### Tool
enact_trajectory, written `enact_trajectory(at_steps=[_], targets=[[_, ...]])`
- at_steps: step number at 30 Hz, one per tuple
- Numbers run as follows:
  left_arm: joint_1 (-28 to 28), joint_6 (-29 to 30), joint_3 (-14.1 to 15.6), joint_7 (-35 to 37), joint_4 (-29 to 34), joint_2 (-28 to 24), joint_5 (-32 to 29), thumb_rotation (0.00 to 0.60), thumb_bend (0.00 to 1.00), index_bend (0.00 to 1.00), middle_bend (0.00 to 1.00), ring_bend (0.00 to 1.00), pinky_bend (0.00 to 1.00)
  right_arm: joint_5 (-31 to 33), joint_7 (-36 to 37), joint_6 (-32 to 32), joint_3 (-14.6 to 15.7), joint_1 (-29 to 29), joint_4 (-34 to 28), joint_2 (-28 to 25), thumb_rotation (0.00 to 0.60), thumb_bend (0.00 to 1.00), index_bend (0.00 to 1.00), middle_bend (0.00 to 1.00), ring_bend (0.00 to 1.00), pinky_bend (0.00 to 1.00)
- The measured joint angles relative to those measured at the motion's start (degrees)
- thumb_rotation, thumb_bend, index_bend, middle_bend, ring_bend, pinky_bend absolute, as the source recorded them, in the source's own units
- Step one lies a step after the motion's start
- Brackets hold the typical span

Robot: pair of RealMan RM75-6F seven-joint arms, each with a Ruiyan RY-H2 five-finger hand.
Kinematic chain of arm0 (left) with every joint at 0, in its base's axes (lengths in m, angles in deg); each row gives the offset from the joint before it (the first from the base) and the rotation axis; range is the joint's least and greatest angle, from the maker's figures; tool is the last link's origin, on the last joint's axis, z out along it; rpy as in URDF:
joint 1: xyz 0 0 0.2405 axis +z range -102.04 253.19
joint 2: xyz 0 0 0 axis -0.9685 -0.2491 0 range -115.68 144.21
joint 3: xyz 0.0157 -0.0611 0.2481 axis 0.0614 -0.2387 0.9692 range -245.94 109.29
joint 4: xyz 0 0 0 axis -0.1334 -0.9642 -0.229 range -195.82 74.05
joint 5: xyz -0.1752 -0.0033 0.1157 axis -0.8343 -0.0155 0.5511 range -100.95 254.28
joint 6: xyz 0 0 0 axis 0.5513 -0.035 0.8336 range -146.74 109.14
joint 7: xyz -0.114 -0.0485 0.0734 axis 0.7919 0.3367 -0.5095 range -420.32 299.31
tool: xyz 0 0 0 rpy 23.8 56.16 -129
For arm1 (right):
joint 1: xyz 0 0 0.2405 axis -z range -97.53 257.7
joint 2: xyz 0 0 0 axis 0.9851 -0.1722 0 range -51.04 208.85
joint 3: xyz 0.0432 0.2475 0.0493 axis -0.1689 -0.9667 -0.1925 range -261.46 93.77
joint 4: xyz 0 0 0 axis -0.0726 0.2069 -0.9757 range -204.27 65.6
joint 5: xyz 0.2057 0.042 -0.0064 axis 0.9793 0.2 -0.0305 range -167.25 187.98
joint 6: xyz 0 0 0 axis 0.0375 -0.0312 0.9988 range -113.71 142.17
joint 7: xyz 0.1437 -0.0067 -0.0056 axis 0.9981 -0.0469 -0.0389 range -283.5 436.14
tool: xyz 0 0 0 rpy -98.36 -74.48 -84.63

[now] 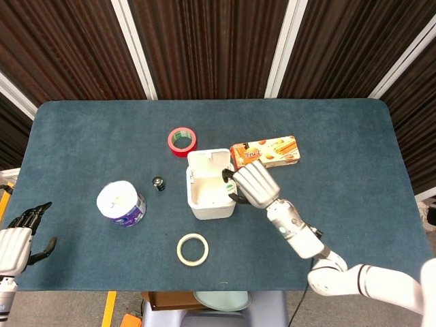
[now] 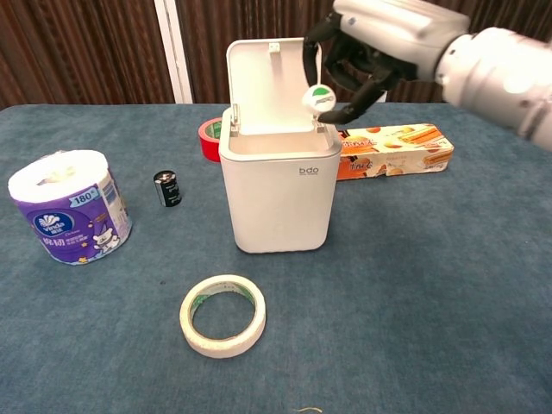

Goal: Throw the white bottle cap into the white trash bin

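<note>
At the centre of the chest view stands the white trash bin (image 2: 276, 194), lid up. Above its right rim, the right hand (image 2: 358, 65) pinches the white bottle cap (image 2: 317, 97) at its fingertips. The carry looks finished; next, I judge, the fingers need only part over the opening.

White bin (image 2: 276, 194), red tape (image 1: 182, 141)
</note>
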Motion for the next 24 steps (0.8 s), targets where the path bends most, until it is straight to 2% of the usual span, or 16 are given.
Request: enact_trajectory(at_steps=[5,7,11,16,19,24], targets=[[-0.11,-0.35,0.04,0.11,-0.04,-0.07,-0.10,0.600,0.38,0.12,0.17,0.17,0.30,2.54,0.01,1.43,-1.64,-3.04,5.61,4.52,0.600,0.32,0.71,0.92,0.99,0.98],[-0.13,-0.46,0.06,0.15,0.01,-0.10,-0.19,0.600,0.38,0.12,0.17,0.17,0.30,3.69,0.03,1.85,-1.98,-3.73,6.81,5.49,0.600,0.28,0.62,0.92,0.99,0.98],[-0.12,-0.42,0.07,0.29,0.02,-0.17,-0.15,0.600,0.39,0.12,0.17,0.17,0.30,5.19,0.04,2.61,-1.97,-4.42,7.45,5.88,0.600,0.10,0.40,0.92,0.99,0.98],[-0.16,-0.58,0.09,0.10,0.12,-0.18,-0.22,0.600,0.38,0.12,0.17,0.17,0.30,4.17,0.44,1.16,-0.99,-3.61,6.06,4.40,0.600,0.06,0.25,0.92,0.99,0.98],[-0.19,-0.70,0.19,-0.16,0.20,-0.18,-0.16,0.600,0.38,0.12,0.18,0.17,0.30,3.34,1.45,-0.21,-0.45,-2.48,3.39,2.67,0.600,0.06,0.24,0.92,0.98,0.98],[-0.24,-0.63,0.22,-0.50,0.14,-0.04,-0.01,0.600,0.38,0.12,0.17,0.17,0.30,-0.05,3.41,-5.60,1.89,2.08,-4.54,-2.80,0.600,0.06,0.33,0.92,0.97,0.98]])
